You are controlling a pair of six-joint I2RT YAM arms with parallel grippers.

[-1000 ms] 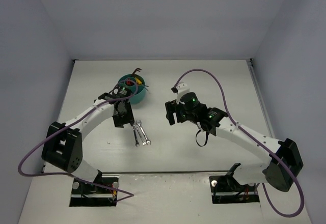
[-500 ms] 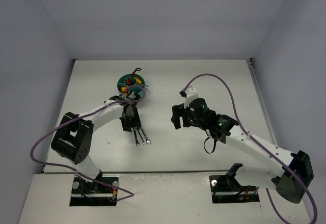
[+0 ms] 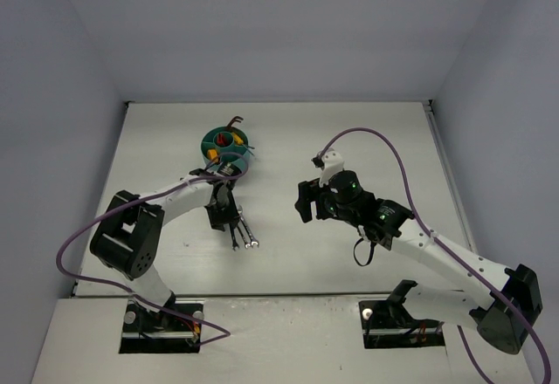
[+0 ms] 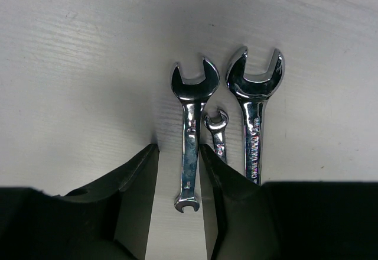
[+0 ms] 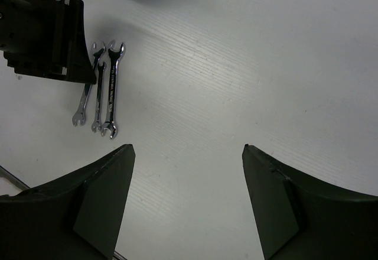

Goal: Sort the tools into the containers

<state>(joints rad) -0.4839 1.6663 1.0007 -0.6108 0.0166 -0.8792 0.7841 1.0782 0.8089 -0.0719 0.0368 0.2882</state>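
Three silver wrenches (image 3: 244, 233) lie side by side on the white table. In the left wrist view they are a medium one (image 4: 190, 131), a small one (image 4: 217, 131) and a large one (image 4: 255, 113). My left gripper (image 4: 179, 149) is low over them, open by a narrow gap, with its jaws on either side of the medium wrench's shaft. It also shows in the top view (image 3: 224, 216). The teal organiser (image 3: 207, 151) behind it holds orange, yellow and red tools. My right gripper (image 3: 303, 202) is wide open and empty (image 5: 188, 148), hovering right of the wrenches (image 5: 109, 97).
The left gripper's black body (image 5: 50, 38) shows beside the wrenches in the right wrist view. Grey walls close in the table on three sides. A purple cable loops over each arm.
My left gripper moved down onto the wrenches. My right gripper drifted a little right and toward me, still open.
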